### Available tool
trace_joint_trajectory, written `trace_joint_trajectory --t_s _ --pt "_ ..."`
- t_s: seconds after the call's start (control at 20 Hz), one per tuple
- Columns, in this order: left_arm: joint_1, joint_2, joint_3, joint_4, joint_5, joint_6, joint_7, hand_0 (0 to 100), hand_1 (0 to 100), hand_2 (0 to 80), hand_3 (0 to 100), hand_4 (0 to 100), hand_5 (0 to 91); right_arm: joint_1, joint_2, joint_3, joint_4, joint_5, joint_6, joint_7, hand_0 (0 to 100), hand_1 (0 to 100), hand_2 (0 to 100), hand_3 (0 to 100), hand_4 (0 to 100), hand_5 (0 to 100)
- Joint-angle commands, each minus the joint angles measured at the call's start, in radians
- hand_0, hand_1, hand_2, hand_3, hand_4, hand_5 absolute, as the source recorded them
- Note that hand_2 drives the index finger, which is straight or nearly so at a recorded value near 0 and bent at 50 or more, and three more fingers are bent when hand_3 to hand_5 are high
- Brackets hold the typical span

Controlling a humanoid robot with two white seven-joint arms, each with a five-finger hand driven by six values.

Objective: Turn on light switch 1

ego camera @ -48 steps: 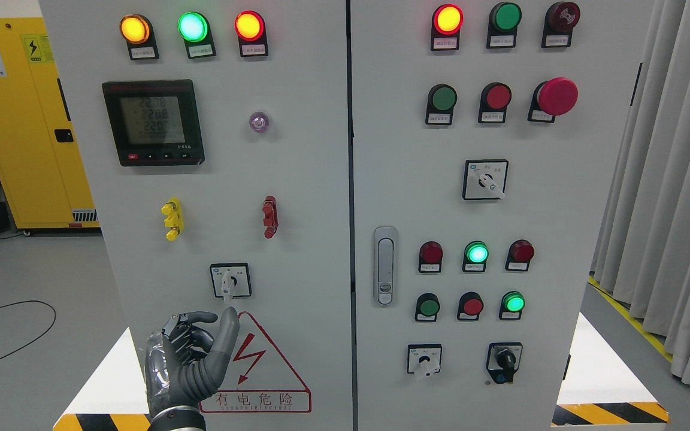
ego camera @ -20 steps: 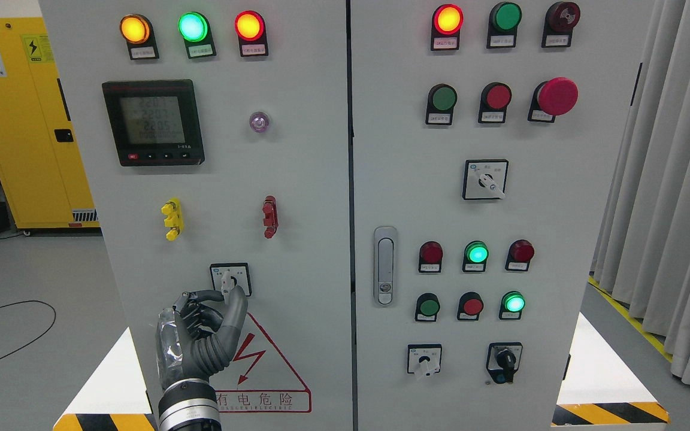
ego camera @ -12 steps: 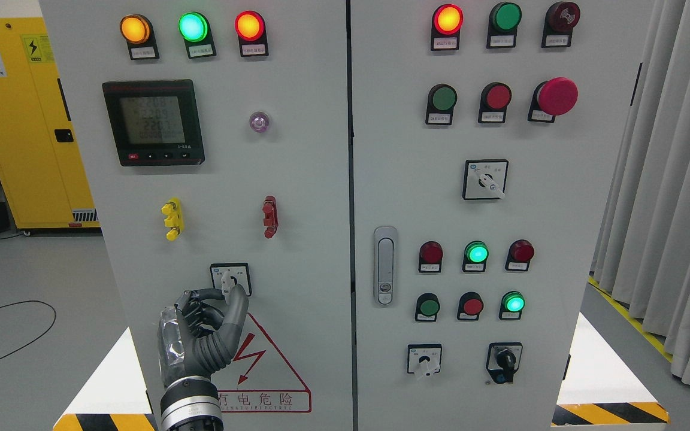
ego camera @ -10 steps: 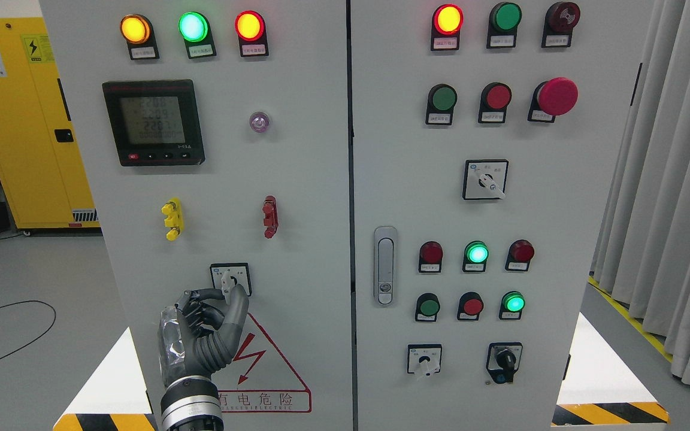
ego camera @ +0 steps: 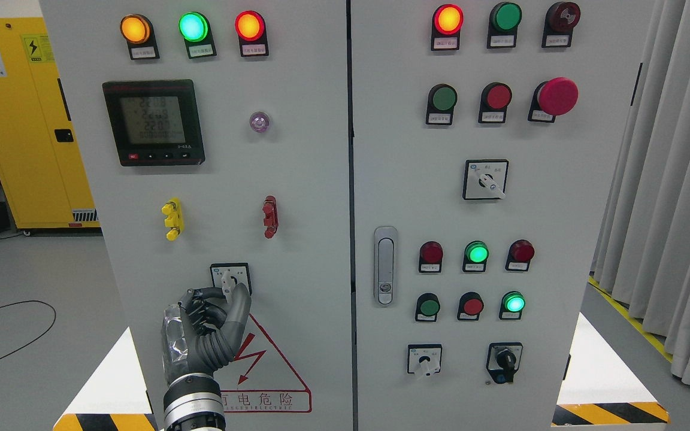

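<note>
A single head view faces the cabinet (ego camera: 321, 197) straight on from close range, its two door panels filling most of the frame, with floor (ego camera: 27, 299) at left and curtain (ego camera: 674, 191) at right.

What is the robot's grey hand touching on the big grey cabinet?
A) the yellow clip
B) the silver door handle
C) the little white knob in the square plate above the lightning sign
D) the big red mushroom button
C: the left hand has its fingers and thumb pinched round the small white rotary switch knob on the square plate, just above the red lightning warning triangle.
</note>
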Motion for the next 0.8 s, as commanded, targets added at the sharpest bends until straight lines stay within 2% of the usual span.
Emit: trace_joint_trajectory --t_s 0.0,0.5,0.75 --pt "-0.003 -0.001 -0.001 0.005 0.000 0.001 0.000 30 67 56.6 92 86 79.3 0.000 0.000 0.000 0.000 0.000 0.000 0.000 0 50 4 0 0 0" --pt "-0.005 -0.002 0.001 0.005 0.000 0.001 0.006 31 63 58.0 93 86 79.6 0.000 0.000 0.000 0.000 0.000 0.000 0.000 0 50 4 0 0 0" --pt "-0.006 -0.002 0.001 0.005 0.000 0.001 0.006 40 63 58.4 93 87 80.0 0.000 0.000 0.000 0.000 0.000 0.000 0.000 0 50 4 0 0 0"
